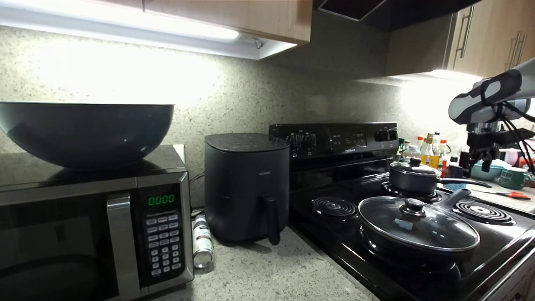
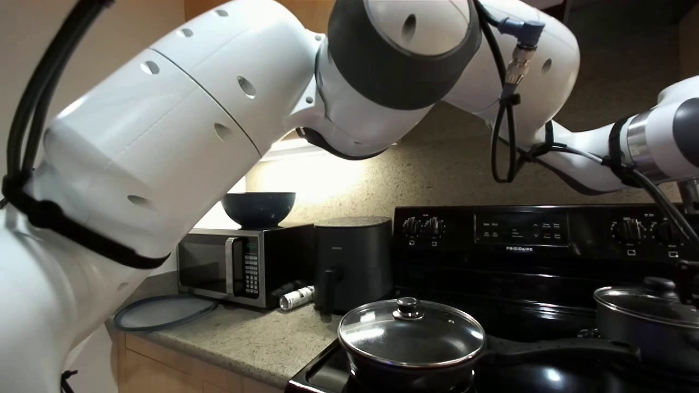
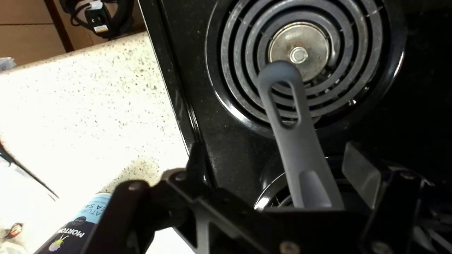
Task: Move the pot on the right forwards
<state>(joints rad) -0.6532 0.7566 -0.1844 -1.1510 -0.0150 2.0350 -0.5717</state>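
Observation:
The pot (image 1: 413, 179) is a small dark saucepan with a glass lid on the back right burner. It also shows at the right edge of an exterior view (image 2: 644, 333). Its straight handle (image 1: 464, 182) points away from the wide pan. In the wrist view the handle (image 3: 300, 148) runs between my spread fingers and ends over a bare coil; the pot's body is hidden there. My gripper (image 1: 475, 163) is open and above the handle, apart from it. In the wrist view its fingertips (image 3: 279, 165) stand either side of the handle, with a gap on both sides.
A wide lidded pan (image 1: 418, 228) stands in front of the pot, its handle (image 2: 557, 349) reaching toward it. The front right coil (image 1: 485, 212) is bare. Bottles (image 1: 428, 152), a green mug (image 1: 512, 178) and a salt container (image 3: 76, 225) stand on the counter beside the stove.

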